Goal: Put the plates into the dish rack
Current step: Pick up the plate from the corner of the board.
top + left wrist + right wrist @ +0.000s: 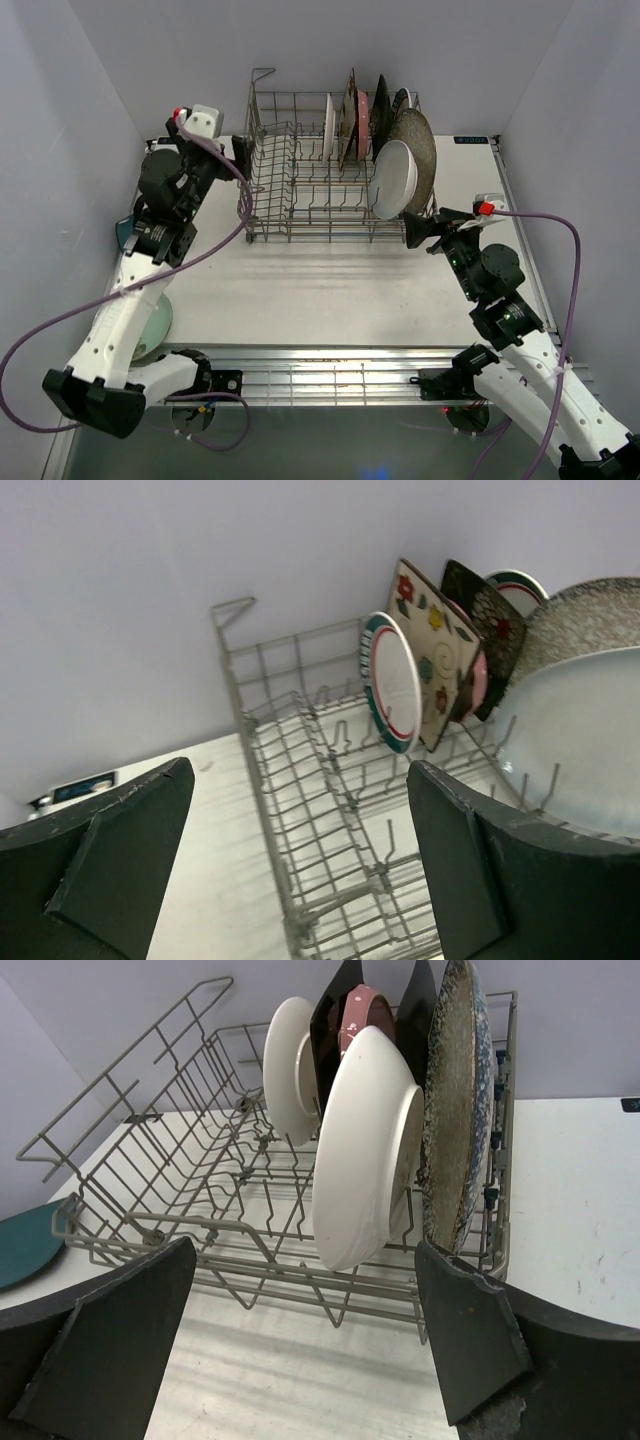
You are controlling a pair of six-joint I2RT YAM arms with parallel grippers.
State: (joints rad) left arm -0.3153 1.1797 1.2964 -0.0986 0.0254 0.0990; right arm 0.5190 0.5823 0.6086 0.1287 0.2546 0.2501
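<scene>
Jaws on both arms gape wide and grip nothing: the left jaws face the dish rack (300, 180) from its left end, the right jaws from its near right corner. Plates stand on edge in the rack's right half: white oval plate (360, 1150), speckled grey plate (455, 1110), pink plate (362, 1008), black floral square (485, 620), cream floral square (432, 650), teal-rimmed plate (392, 685). A teal plate (25, 1245) and a pale green plate (158, 322) lie on the worktop (330, 290) by the left arm (130, 300)
</scene>
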